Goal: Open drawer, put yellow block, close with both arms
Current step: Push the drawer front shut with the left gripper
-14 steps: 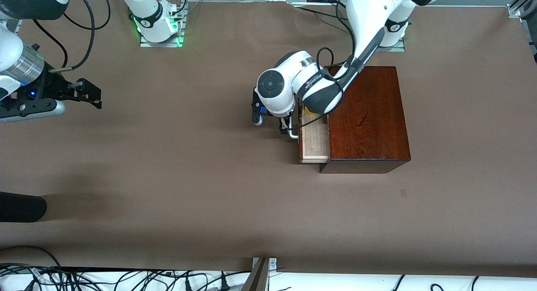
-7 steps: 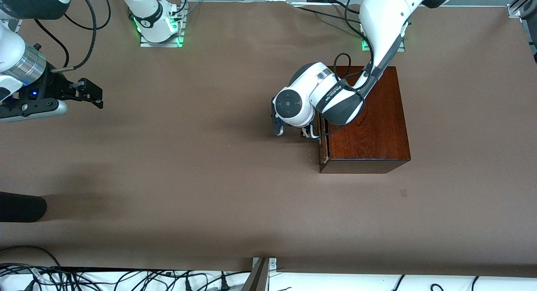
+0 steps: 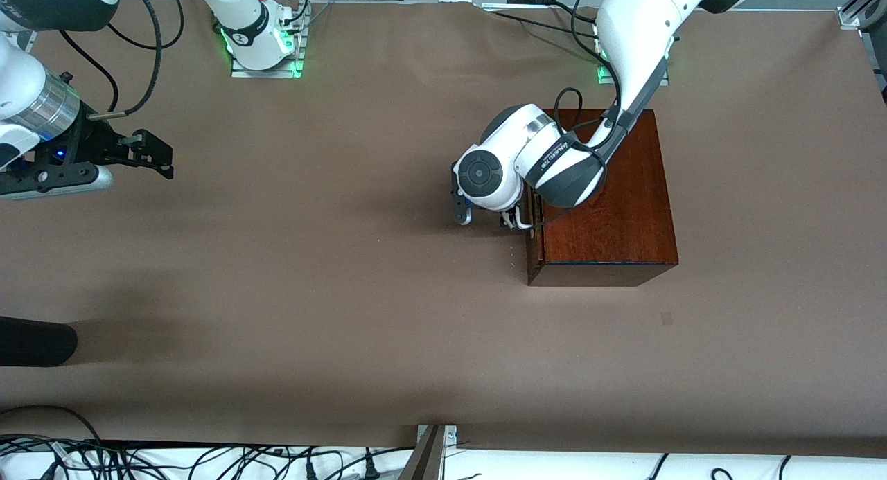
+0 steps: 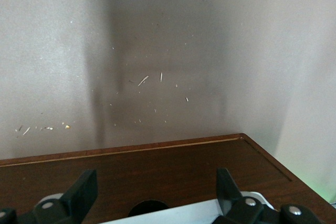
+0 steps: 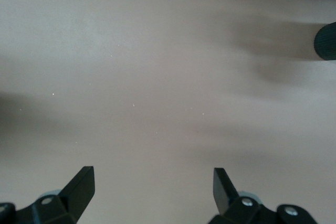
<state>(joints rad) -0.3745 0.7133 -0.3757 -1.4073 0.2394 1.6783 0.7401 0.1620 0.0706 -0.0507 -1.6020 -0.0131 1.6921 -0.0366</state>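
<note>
Brown table: left hand (image 3: 516, 220) spread at closed drawer (image 3: 531, 224); right hand (image 3: 149, 153) waits spread.

The mahogany box (image 3: 601, 199) at centre right of the frame is the one solid obstacle on the brown table (image 3: 332, 293), with the left gripper (image 3: 516, 220) pressed at the drawer (image 3: 531, 220) front. From there toward the frame's left edge and along its whole lower half the surface lies bare. At the upper left the right gripper (image 3: 163, 158) hangs over bare table, its fingers spread, and a dark rounded object (image 3: 34, 341) juts in at the lower left edge.
</note>
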